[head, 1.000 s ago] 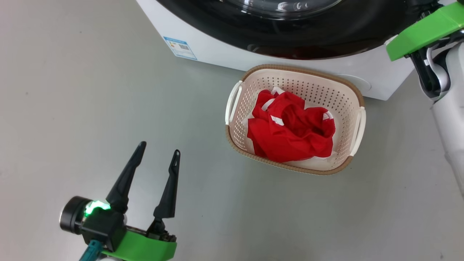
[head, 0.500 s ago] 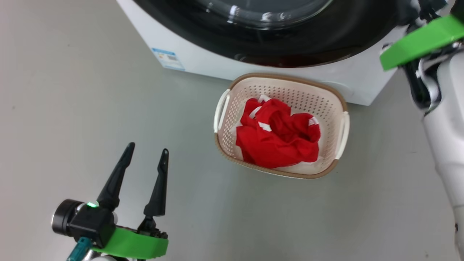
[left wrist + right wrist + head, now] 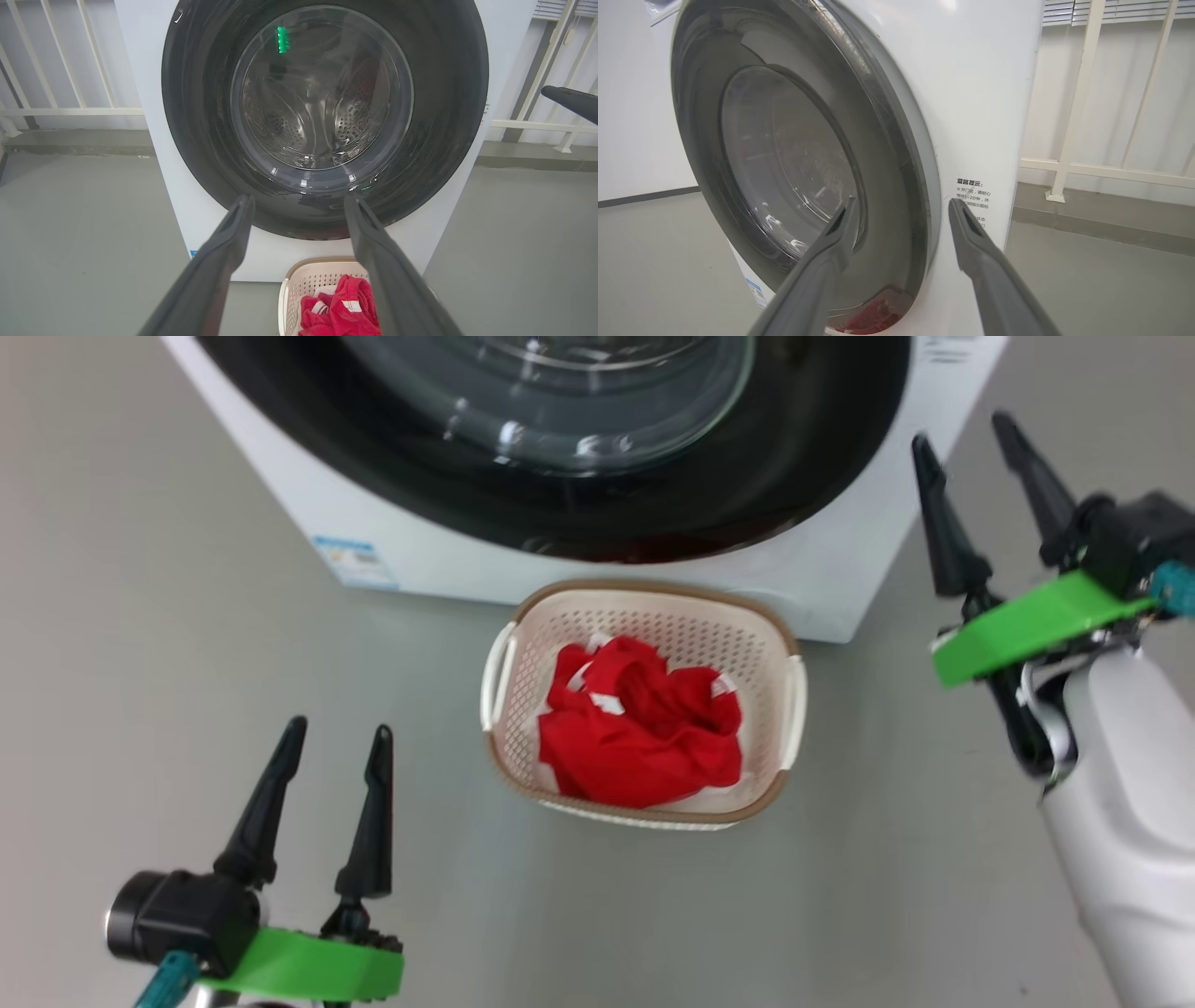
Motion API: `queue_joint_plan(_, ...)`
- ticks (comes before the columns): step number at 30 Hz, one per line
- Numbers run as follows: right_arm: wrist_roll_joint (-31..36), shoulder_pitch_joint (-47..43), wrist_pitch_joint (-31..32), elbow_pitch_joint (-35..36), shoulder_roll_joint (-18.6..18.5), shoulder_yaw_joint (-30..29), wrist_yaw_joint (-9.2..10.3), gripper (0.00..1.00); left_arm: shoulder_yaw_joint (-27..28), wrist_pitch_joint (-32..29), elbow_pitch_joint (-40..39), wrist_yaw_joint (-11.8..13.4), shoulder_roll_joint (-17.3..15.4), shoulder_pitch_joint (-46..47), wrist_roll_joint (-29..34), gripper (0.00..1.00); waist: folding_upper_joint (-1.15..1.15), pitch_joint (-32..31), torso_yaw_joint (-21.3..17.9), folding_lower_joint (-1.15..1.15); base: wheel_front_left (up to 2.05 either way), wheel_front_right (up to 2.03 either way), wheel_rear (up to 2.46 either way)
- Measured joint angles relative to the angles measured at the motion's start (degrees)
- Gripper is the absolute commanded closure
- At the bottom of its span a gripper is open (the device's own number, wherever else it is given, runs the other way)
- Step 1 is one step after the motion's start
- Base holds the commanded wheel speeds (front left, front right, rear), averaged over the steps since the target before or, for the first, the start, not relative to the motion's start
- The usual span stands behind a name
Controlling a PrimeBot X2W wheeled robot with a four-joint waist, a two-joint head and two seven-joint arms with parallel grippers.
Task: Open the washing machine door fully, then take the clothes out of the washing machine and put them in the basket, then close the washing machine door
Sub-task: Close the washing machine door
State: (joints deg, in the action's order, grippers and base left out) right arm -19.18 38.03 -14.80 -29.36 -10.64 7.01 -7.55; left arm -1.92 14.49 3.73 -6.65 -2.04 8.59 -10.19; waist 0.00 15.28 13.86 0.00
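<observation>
the washing machine door (image 3: 324, 107) looks shut, its glossy black rim lying flat against the front of the washing machine (image 3: 317, 495), and through the bulging glass the perforated steel drum shows; the clothes (image 3: 639, 737) lie as one crumpled red heap with bits of white trim inside the basket (image 3: 672, 625), which sits on the floor (image 3: 140, 616) just in front of the washing machine's foot, below the door's lower edge and nearly touching the white front panel; a small blue sticker (image 3: 357, 562) sits on the washing machine's lower front corner, off to one side of the basket; the left gripper (image 3: 339, 728) hangs in front of the washing machine, further out from it than the basket, fingers spread wide with nothing between them and pointing towards the door; the right gripper (image 3: 960, 429) is up beside the washing machine's other front corner, its two dark fingers also parted and empty, close to the door's rim without touching it; beyond the washing machine a white railing (image 3: 70, 111) runs along the wall
</observation>
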Motion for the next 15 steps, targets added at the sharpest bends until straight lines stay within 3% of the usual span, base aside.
queue_joint_plan(15,2.1,-17.1,0.0,7.8,3.6,-6.7,0.0,0.0,1.8,0.0,1.1,-0.4,0.0,-4.5,0.8,0.0,0.0,-8.0,-6.5,0.0,0.0,0.0,0.0)
